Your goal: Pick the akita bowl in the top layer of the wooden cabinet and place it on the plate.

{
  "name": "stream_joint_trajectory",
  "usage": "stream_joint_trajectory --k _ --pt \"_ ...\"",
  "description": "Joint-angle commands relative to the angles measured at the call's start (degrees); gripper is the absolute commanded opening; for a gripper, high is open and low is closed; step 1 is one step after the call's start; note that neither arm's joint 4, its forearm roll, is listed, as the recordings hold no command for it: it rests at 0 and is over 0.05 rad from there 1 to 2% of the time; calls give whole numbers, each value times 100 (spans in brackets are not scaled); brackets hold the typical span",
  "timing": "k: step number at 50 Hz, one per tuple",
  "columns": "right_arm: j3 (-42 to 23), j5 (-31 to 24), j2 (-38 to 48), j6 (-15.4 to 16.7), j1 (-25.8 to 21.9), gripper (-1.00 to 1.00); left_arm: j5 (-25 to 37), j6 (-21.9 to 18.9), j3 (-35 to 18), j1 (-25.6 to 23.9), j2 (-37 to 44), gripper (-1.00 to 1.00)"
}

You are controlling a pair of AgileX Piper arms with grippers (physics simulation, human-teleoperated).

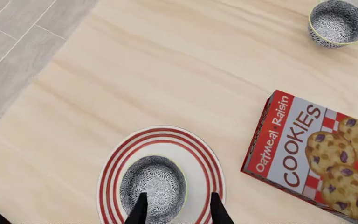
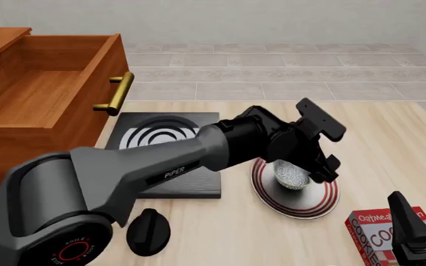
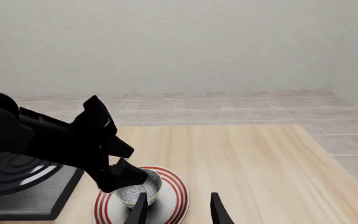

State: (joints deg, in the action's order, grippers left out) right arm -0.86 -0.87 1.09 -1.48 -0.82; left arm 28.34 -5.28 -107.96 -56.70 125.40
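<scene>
Left wrist view first. My left gripper (image 1: 177, 196) looked down on the plate (image 1: 112, 164), and the akita bowl (image 1: 153, 187) sat right there on it, inside the red rings. My two fingers stood wide apart: one crossed in front of the bowl's rim and the other was clear of it, so the jaws were spread and gripping nothing. A second patterned bowl (image 1: 337, 22) and a cookie box (image 1: 316, 151) lay well apart on the table (image 1: 179, 74).

Over to the front view. My left arm stretched across to the plate, and the bowl rested slightly toward the plate's 12 o'clock. The cookie box sat at the plate's 4 o'clock and the black slab (image 2: 161, 166) at its 9 o'clock. The wooden cabinet (image 2: 20, 144) stood out at 10 o'clock with its top layer (image 2: 87, 83) pulled open. My right gripper (image 2: 424, 199) waited at 4 o'clock, near the box.

Right wrist view. My right gripper's fingers were parted and empty, and across from them the left gripper hung just over the bowl.

My call was that the placing step looked as good as done. The next move called for a clean lift straight up, keeping that inner finger off the rim.

The bowl stood upright with its mouth facing up. Being round, it had no long axis, only its vertical one.
</scene>
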Motion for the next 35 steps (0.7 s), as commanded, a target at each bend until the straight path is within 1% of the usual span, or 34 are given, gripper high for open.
stream_joint_trajectory --k 1,14,25,27,35 --pt "-4 -28 -31 27 -3 100 84 -78 17 31 -155 100" --pt "-27 -52 -54 76 -8 100 242 -142 -50 49 -377 100" --pt "-28 16 1 96 -6 100 270 -155 0 45 -513 100" --pt "-30 -59 -75 99 -7 100 281 -160 -2 47 -536 100" --pt "-26 -68 -98 115 -12 100 349 -173 -44 27 -612 100"
